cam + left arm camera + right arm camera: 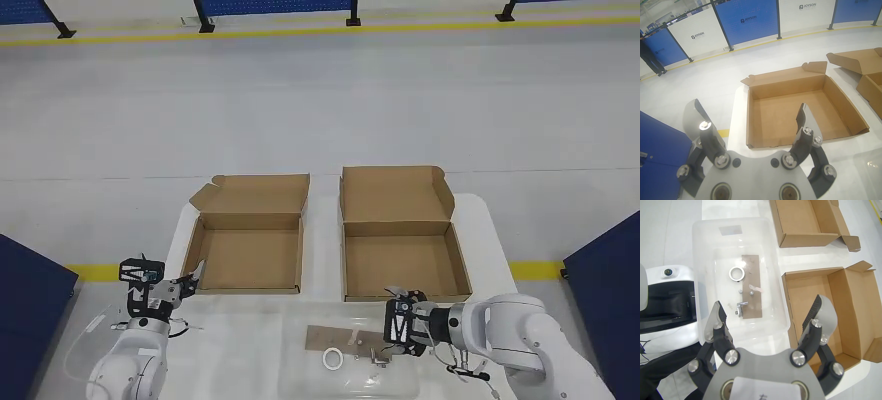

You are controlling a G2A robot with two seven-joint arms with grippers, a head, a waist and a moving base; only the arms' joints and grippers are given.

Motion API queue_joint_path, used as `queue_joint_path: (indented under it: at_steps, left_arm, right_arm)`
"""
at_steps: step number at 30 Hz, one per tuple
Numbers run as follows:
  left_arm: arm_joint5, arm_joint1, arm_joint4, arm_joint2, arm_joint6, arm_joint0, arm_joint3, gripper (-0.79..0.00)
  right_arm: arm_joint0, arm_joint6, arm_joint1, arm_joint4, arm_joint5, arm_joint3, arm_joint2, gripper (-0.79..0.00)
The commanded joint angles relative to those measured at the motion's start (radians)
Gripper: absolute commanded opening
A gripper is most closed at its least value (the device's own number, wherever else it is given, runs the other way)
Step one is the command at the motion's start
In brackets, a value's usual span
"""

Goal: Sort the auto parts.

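A clear plastic tray (702, 279) (300, 360) at the table's front holds a metal ring (736, 273) (333, 357), two small bolts (740, 291), an L-shaped metal bracket (739, 308) (378, 355) and a brown card strip (751, 275) (335, 335). My right gripper (768, 309) (392, 330) hovers open and empty above the tray's right end. Two open cardboard boxes stand behind the tray: the left box (248, 255) (797, 111) and the right box (400, 262) (814, 306), both with nothing in them. My left gripper (751, 113) (190, 280) is open near the left box's front-left corner.
Both boxes have lids (255, 195) folded back toward the table's far edge. The white table (320, 240) ends close to the boxes on each side. Blue panels (25, 300) stand at floor level on both sides of the table.
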Motion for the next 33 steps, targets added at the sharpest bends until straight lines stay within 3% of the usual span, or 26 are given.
queue_joint_path:
  at_steps: [1, 14, 33]
  left_arm:
    - [0.0, 0.0, 0.0, 0.0, 0.0, 0.0, 0.0, 0.0]
    - [0.0, 0.0, 0.0, 0.0, 0.0, 0.0, 0.0, 0.0]
    - [0.0, 0.0, 0.0, 0.0, 0.0, 0.0, 0.0, 0.0]
  right_arm:
    - [-0.002, -0.007, 0.001, -0.021, -0.003, -0.002, -0.015, 0.0]
    - [-0.01, 0.006, 0.039, -0.067, 0.005, 0.009, -0.109, 0.0]
    - [-0.011, -0.018, 0.041, -0.086, 0.007, 0.006, -0.117, 0.0]
